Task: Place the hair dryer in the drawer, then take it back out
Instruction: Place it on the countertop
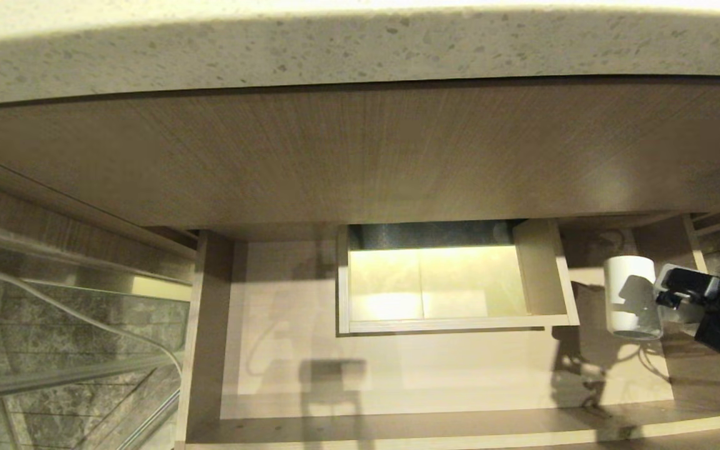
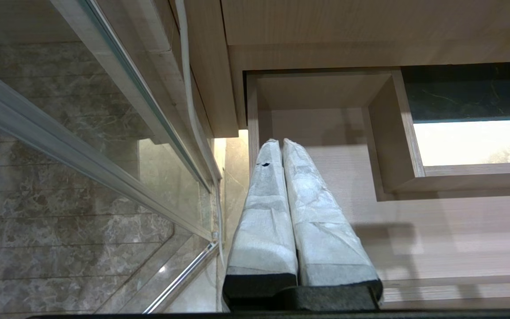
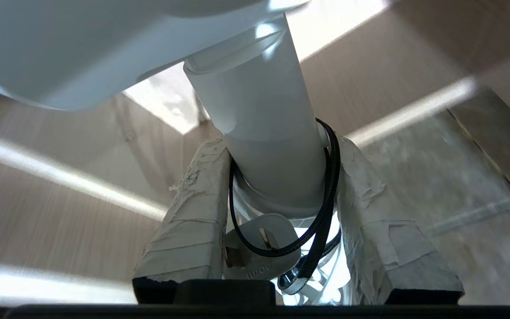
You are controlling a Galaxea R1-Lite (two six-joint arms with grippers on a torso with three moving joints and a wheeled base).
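right gripper (image 3: 277, 195) clamps small white hair dryer (image 1: 632, 297) over right end of wide pale wood-grain drawer (image 1: 397, 369); left gripper (image 2: 277, 148) pressed closed, empty.

The wide pale wood-grain drawer (image 1: 397, 369) stands open, its floor bare around the boxed cut-out (image 1: 454, 275).

Smooth white plastic hair dryer (image 1: 632, 297)
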